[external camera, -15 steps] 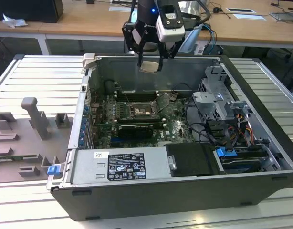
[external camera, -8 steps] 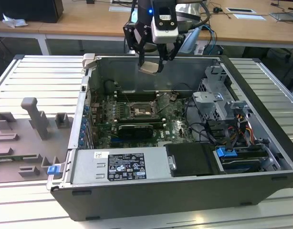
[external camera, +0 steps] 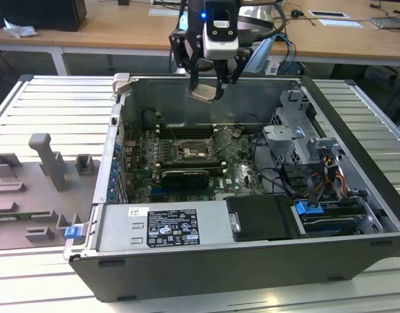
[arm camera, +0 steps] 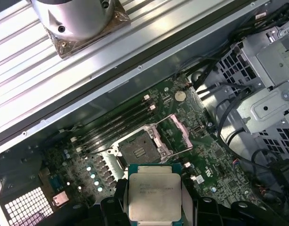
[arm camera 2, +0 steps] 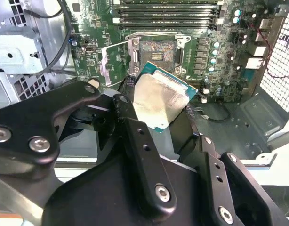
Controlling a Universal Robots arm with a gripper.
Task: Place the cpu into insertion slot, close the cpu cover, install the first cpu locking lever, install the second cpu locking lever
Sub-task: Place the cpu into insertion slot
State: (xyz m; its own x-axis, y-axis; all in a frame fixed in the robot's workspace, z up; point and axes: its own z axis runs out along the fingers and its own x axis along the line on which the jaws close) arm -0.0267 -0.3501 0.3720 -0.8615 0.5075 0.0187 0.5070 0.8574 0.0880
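Above the open dark-grey computer case point(external camera: 187, 274) lying on the ribbed metal counter point(external camera: 43, 98), the jaws are closed on the small flat square cpu with a silvery-grey metal top point(external camera: 203, 93). They pinch it by two opposite edges. It hangs well clear of the green circuit board point(external camera: 239, 173), touching nothing else.

In the second wrist view the cpu point(arm camera 2: 158, 101) sits between the black fingers point(arm camera 2: 140, 141), metal top toward the camera and green rim showing. In the first wrist view the cpu point(arm camera: 155, 195) is near the small square dark insertion slot with a thin metal rim point(arm camera: 137, 150) but not over it.

The insertion slot point(arm camera 2: 156, 51) is unoccupied. The thin silvery metal cpu cover with a cut-out centre point(arm camera 2: 114, 61) stands raised at one side of it.

Handling assessment:
- Weight: probably light.
- Stiffness: rigid; it should not flex under clamping.
- Surface: the smooth metal top is likely slippery.
- Fragility: the underside contacts and the slot's contacts are probably easily damaged.
- Hold point: the two opposite edges, as gripped now, appear the safest choice.
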